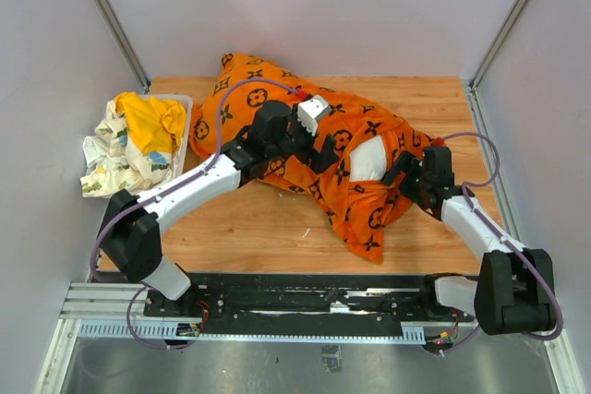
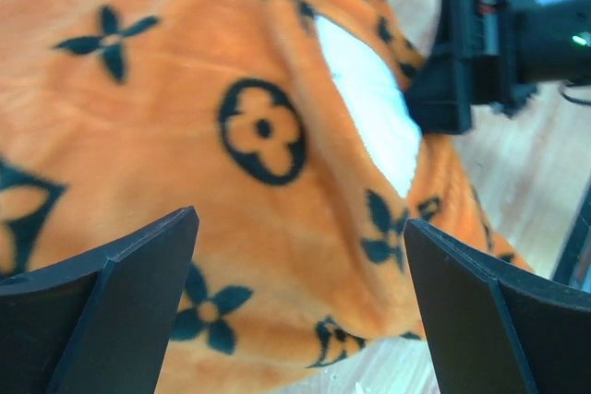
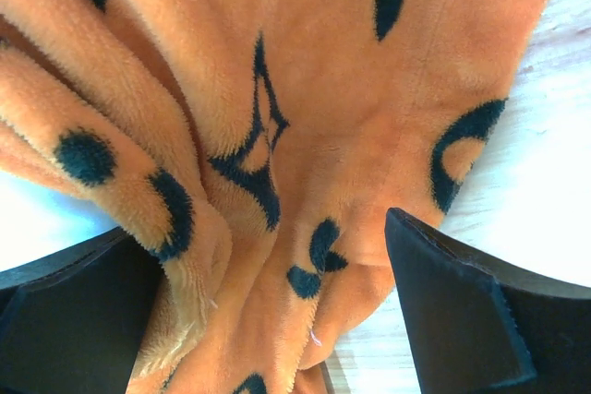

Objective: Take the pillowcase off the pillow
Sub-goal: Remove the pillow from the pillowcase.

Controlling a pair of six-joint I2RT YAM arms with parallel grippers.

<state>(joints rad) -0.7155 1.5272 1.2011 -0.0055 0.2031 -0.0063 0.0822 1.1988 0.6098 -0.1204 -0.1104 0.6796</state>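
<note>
Pillow [image 1: 367,160] inside pillowcase [image 1: 355,202] on table [image 1: 259,228], cloths [image 1: 134,140] to its left

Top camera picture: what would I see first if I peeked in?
The bright orange pillowcase with black flowers, crumpled in the middle of the wooden table. A white bit of pillow peeks out toward its right end, between the open left gripper and the open right gripper. A heap of yellow and flowery cloths sits at the table's left edge.

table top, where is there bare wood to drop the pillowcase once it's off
Bare wood lies between the pillowcase and the arms' base rail, and in the far right corner of the table. The left edge is crowded by a bin of cloths.
</note>
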